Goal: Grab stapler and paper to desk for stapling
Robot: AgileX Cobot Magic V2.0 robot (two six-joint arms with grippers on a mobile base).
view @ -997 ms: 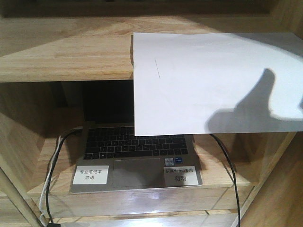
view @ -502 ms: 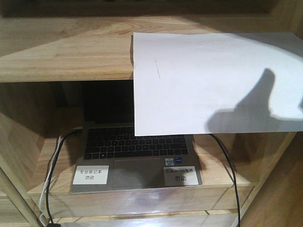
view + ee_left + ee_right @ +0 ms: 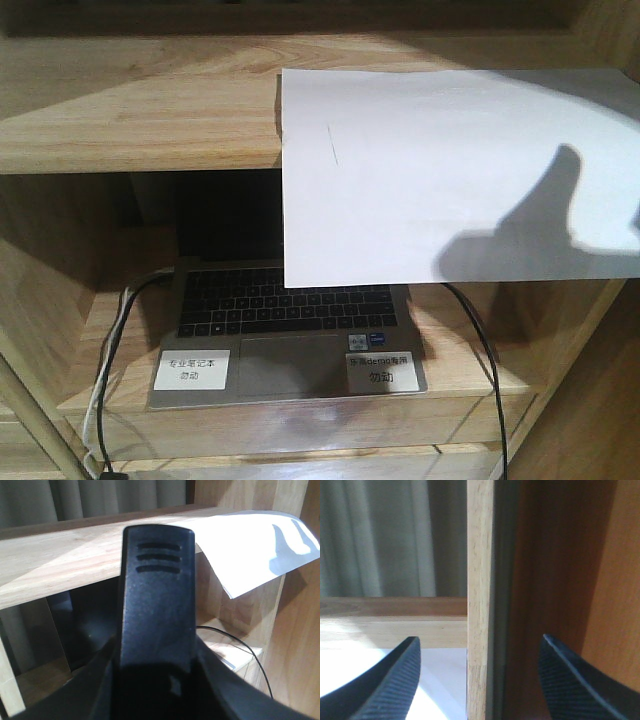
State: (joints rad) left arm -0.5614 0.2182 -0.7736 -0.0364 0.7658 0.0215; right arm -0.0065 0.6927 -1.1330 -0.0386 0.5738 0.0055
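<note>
The light wooden shelf unit (image 3: pixel 140 110) fills the front view, and 1 of its uprights (image 3: pixel 479 555) stands straight ahead of the right claw (image 3: pixel 479 638), between its 2 ribbed black fingers (image 3: pixel 395 680). These are spread wide and hold nothing. A brown wooden panel (image 3: pixel 555 570) lies beyond the right finger, and a grey curtain (image 3: pixel 380 535) hangs behind the shelf, up and to the left of the claw. The paper (image 3: pixel 430 170), 1 white sheet with a short dark line, lies flat on the upper shelf board just under the right claw's left finger. Its front part overhangs the board edge, and a dark shadow (image 3: pixel 530 230) falls on its right half. From the left claw (image 3: pixel 157 680) the sheet sits ahead, up and to the right, well apart. An open laptop (image 3: pixel 290 340) rests in the compartment below the sheet. The stapler (image 3: pixel 157 580), black with 3 grooves near its tip, stands upright in the left claw, which is drawn narrow against its base. A black cable (image 3: pixel 485 360) and a white cable (image 3: pixel 100 400) run beside the laptop, and 2 white labels (image 3: pixel 192 369) sit on its palm rest.
</note>
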